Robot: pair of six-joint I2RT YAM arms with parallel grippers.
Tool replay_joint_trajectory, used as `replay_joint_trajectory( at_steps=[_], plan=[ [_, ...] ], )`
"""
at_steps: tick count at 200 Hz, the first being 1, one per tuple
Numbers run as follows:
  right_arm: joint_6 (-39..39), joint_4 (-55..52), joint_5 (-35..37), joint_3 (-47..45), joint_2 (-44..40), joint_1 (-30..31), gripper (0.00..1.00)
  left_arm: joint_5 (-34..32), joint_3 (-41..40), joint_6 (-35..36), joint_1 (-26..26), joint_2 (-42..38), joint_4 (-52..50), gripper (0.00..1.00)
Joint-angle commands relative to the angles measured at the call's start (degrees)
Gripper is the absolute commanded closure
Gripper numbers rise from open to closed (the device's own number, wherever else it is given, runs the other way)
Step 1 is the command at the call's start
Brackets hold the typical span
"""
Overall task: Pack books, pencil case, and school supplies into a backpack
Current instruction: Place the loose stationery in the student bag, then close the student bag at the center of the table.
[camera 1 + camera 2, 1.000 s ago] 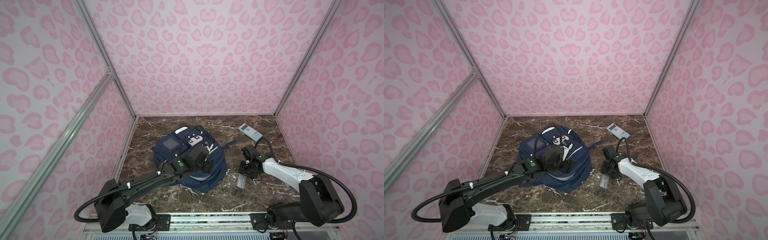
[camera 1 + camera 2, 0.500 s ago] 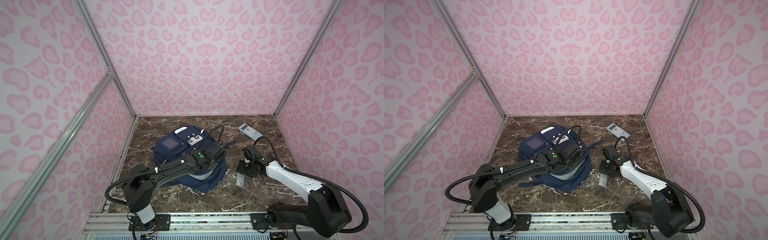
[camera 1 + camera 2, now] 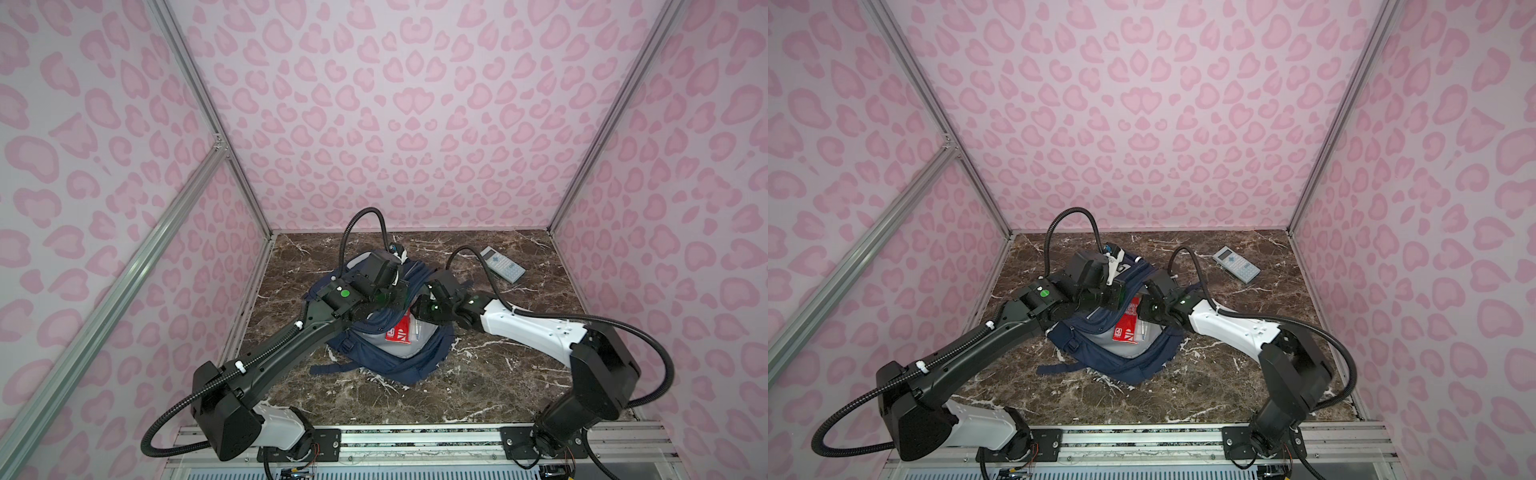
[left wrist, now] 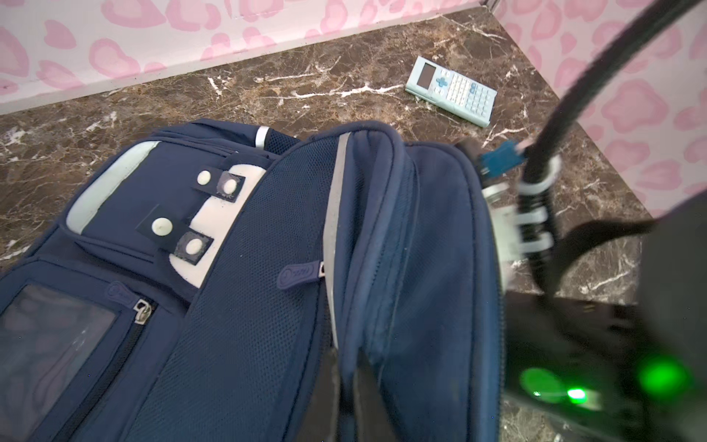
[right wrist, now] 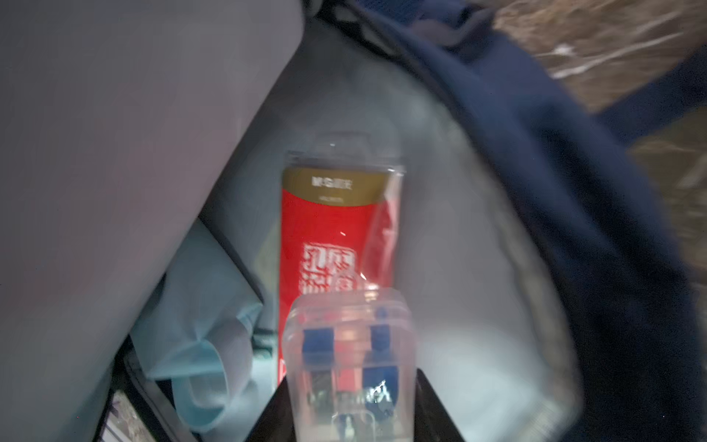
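Two arms at the backpack (image 3: 399,365): left gripper (image 4: 346,379) pinched tight on its opening's edge, right gripper (image 5: 350,402) clasping the clear pack (image 5: 350,336), best released only deep inside.

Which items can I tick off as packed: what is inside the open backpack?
Visible inside the backpack: a red booklet-like pack, a clear plastic pack held over it, a light-aqua pencil case beside it. Grey fabric covers the rest, so anything deeper is hidden.
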Motion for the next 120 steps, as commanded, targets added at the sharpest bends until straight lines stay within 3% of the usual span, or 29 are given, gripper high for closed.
replay_joint_trajectory(
  at_steps=[1,14,25,47,89,120],
  plan=[
    [6.81,15.60,1.01,2.56,7.60,0.68,0.62,4.38,0.74,-1.67,0.28,-0.90,1.46,0.97],
    [8.30,17.88,2.43,5.36,11.27,1.45,0.54,4.98,2.57,-1.79,0.37,-1.16,1.43,0.97],
    [8.18,16.15,2.96,8.00,12.99,2.07,0.39,5.08,2.47,-2.14,0.36,-1.13,1.18,0.97],
    [6.93,13.37,4.99,5.70,10.37,2.79,0.20,4.88,-0.94,-3.15,0.36,-0.99,2.41,0.97],
    [6.97,13.10,6.67,-9.03,-1.07,0.23,0.14,5.38,-5.34,-5.28,0.44,0.70,6.78,0.97],
    [4.60,9.85,7.86,-16.36,-7.61,-1.14,0.22,8.39,-8.69,-7.93,0.05,4.56,9.83,0.97]
  ],
)
